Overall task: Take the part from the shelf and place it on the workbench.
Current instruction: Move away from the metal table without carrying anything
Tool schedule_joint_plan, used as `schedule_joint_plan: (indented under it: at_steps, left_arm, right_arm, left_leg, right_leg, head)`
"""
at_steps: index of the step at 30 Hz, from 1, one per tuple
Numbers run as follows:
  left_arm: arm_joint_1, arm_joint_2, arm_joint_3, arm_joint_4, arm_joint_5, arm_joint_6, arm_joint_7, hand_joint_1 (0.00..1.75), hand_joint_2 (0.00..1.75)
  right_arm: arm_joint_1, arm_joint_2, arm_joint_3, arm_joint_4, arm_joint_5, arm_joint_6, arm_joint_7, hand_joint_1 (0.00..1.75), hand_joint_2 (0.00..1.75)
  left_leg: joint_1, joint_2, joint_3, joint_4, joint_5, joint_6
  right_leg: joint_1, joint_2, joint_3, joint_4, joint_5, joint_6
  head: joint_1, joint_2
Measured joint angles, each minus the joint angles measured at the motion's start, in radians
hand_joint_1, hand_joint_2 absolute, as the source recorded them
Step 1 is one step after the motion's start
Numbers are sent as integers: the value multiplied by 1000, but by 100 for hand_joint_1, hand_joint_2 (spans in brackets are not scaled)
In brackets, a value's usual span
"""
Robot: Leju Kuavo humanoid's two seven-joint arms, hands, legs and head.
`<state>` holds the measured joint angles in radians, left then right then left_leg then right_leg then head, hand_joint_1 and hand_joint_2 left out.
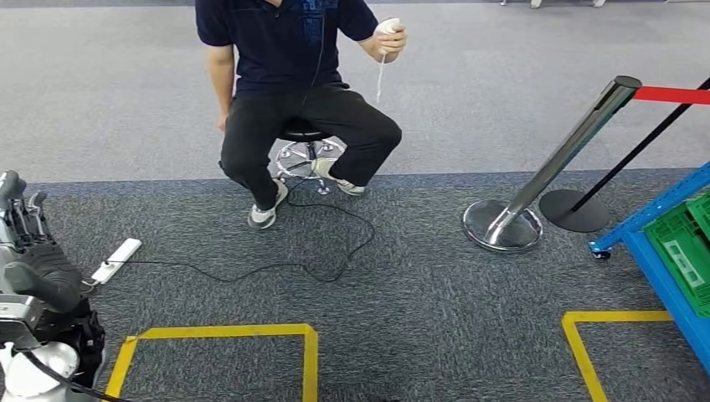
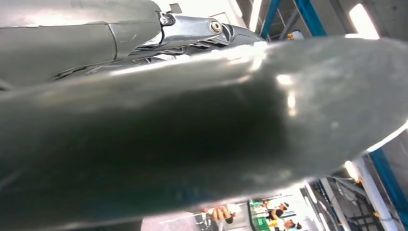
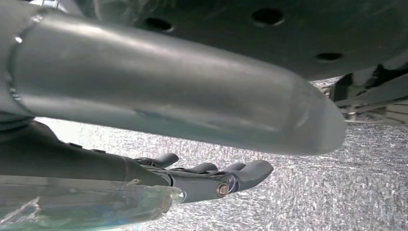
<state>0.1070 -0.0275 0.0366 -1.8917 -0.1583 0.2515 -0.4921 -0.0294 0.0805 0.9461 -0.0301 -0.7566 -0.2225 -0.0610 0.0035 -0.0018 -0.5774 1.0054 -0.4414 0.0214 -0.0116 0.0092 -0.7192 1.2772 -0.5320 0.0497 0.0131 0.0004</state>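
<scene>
We see even, bright indoor light on the carpet (image 1: 419, 276) — soft shadows; both wrist views blur close up — glare streaks.

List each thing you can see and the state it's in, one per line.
Left hand: raised at the robot's side, fingers up, grip unclear.
Right hand: fingers apart, holding nothing.
Person: seated on a stool.
Barrier post: tilted.
Green crate: on the blue shelf.
Power strip: flat on carpet.

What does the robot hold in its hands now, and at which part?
The right hand holds nothing; its fingers are apart. For the left hand, it cannot be told.
</scene>
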Motion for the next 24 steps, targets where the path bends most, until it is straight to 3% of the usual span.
schedule_joint_plan:
  at_steps: [2,3,5,9,16,24]
  left_arm:
    - [0,0,0,0,0,0,0,0,0]
    - [0,0,0,0,0,0,0,0,0]
    - [0,0,0,0,0,1,0,0,0]
    - [-1,-1,-1,0,0,2,0,0,0]
    - [0,-2,-1,0,0,4,0,0,0]
    - [0,-2,-1,0,0,6,0,0,0]
  right_arm:
    - [-1,0,0,0,0,0,0,0,0]
    - [-3,0,0,1,0,0,0,0,0]
    - [-5,0,0,1,0,0,0,0,0]
    - [-1,0,0,3,0,0,0,0,0]
    - [-3,0,1,3,0,1,0,0,0]
    - [-3,0,3,3,0,1,0,0,0]
  left_leg:
    - [-3,-1,10,1,-7,-4]
    - [-5,-1,13,2,-11,-8]
    - [-8,0,13,5,-13,-11]
    - [-8,0,15,-2,-10,-3]
    - [-7,0,17,-14,-4,-21]
    - [-9,0,17,-14,-3,-23]
  right_leg:
    - [5,-1,64,-136,69,-9]
    - [7,-2,94,-192,87,-13]
    - [9,-1,118,-239,93,-14]
    - [10,2,119,-244,95,-11]
    - [12,1,118,-243,94,-20]
    - [10,1,119,-245,98,-23]
  head:
    - [0,0]
    - [0,0]
    - [-2,0]
    - [-5,0]
    - [-5,0]
    - [-5,0]
